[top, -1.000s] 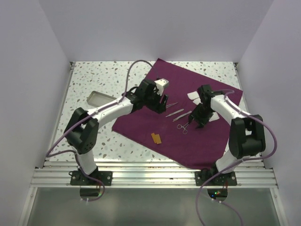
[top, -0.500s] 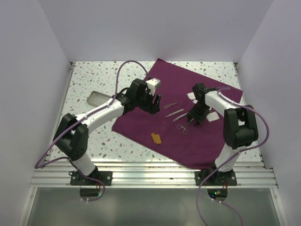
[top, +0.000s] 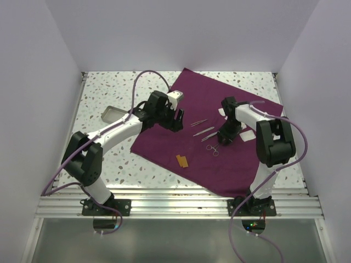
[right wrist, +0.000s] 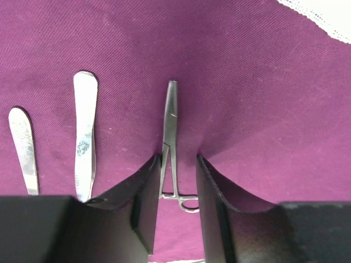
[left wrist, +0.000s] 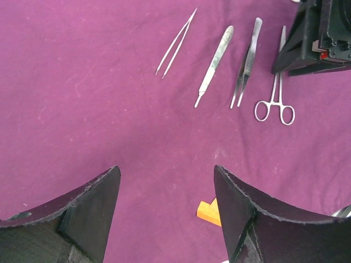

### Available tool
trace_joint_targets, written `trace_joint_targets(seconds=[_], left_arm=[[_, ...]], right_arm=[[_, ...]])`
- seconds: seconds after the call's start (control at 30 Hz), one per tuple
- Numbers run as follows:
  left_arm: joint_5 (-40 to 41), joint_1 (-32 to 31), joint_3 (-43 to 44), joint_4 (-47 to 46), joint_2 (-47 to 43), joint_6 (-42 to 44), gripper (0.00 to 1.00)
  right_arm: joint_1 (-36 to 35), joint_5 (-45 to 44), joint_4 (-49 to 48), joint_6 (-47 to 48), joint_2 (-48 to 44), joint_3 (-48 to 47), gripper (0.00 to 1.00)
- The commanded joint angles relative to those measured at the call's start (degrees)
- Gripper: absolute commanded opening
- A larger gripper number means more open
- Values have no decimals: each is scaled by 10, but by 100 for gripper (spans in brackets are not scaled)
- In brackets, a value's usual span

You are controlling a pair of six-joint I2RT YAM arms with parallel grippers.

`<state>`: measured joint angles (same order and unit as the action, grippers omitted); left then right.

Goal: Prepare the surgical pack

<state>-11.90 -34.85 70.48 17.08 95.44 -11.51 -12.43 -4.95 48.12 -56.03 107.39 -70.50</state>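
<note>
The plum-purple cloth (top: 219, 159) lies spread flat as a large sheet. On it lie thin tweezers (left wrist: 175, 44), a scalpel handle (left wrist: 215, 66), broader tweezers (left wrist: 247, 63) and ring-handled forceps (left wrist: 276, 93). My right gripper (top: 225, 137) is down on the cloth, its jaws a narrow gap apart around the forceps (right wrist: 171, 126), the left finger touching them. My left gripper (top: 173, 118) is open and empty above the cloth, left of the instruments. White gauze (top: 248, 134) lies on the cloth to the right. The small metal tray (top: 114, 114) sits on the table to the left.
An orange tag (top: 182, 160) lies on the cloth near its front edge, also showing by my left gripper's right finger (left wrist: 207, 212). A second gauze piece (top: 222, 111) lies behind my right gripper. White walls enclose the speckled table (top: 109, 87).
My left gripper has drawn back to the left, away from the instruments. My right gripper has shifted slightly left and settled over the forceps, its arm swinging in closer.
</note>
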Motion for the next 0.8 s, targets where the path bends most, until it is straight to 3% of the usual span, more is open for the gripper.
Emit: trace_joint_targets(seconds=[0.0,0.27,0.53,0.63,0.77], left_arm=[[-14,10,-4,0,-24,-3,73],[-10,17,-10,5,-33,-4,73],[-7,20,-11,8,-37,-14,73],[-8,20,-5,11,-36,-15,73],[-9,21,4,15,-33,-16,73]], right_arm=[[-6,-16,-11,-21,20,-7,33],[-6,-31,18,-13,8,-5,15],[-15,-37,50,8,-3,-40,13],[-14,-32,53,12,-6,-41,4],[-15,-32,58,16,-14,-38,0]])
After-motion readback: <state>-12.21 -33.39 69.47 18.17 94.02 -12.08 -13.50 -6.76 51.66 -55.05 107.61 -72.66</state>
